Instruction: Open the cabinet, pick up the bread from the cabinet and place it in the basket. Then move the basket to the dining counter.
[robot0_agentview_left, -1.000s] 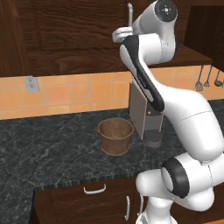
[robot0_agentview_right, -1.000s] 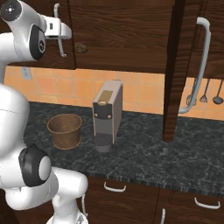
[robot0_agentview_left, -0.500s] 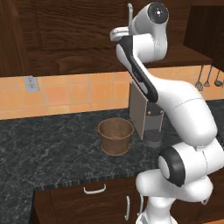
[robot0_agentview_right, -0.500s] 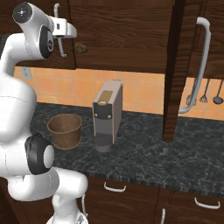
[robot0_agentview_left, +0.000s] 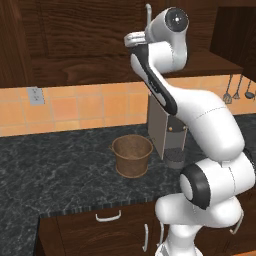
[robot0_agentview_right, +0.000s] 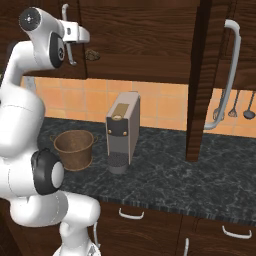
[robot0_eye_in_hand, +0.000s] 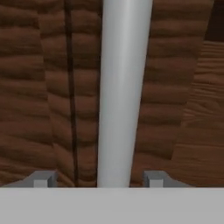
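Fingertips (robot0_eye_in_hand: 41, 178) apart, one on each side of the silver bar handle (robot0_eye_in_hand: 123, 92), with small gaps showing, so not squeezing it. Gripper (robot0_eye_in_hand: 97, 180) up high at the dark brown cabinet (robot0_agentview_left: 75, 45), right against the wood of its left door.

Seen from the right: gripper (robot0_agentview_right: 75, 37) at the handle (robot0_agentview_right: 69, 35) of the left door. Right cabinet door (robot0_agentview_right: 205, 80) swung out toward the robot, its long curved handle (robot0_agentview_right: 226, 75) sticking forward. Small brown lump (robot0_agentview_right: 92, 54) just past the gripper, low in the cabinet, maybe the bread, too small to tell.

Basket (robot0_agentview_left: 132, 155) round and brown, standing upright on the black speckled worktop (robot0_agentview_left: 55, 175), nothing inside. Same basket (robot0_agentview_right: 75, 149) just beside the coffee machine (robot0_agentview_right: 122, 131), not touching it. Coffee machine (robot0_agentview_left: 167, 137) grey and tall, partly behind the white arm.

Orange tile wall (robot0_agentview_left: 85, 107) behind the worktop, with a small socket (robot0_agentview_left: 35, 95). Kitchen tools (robot0_agentview_right: 234, 107) hanging on the wall at the far right. Low dark drawers with short silver handles (robot0_agentview_right: 131, 215) under the worktop.
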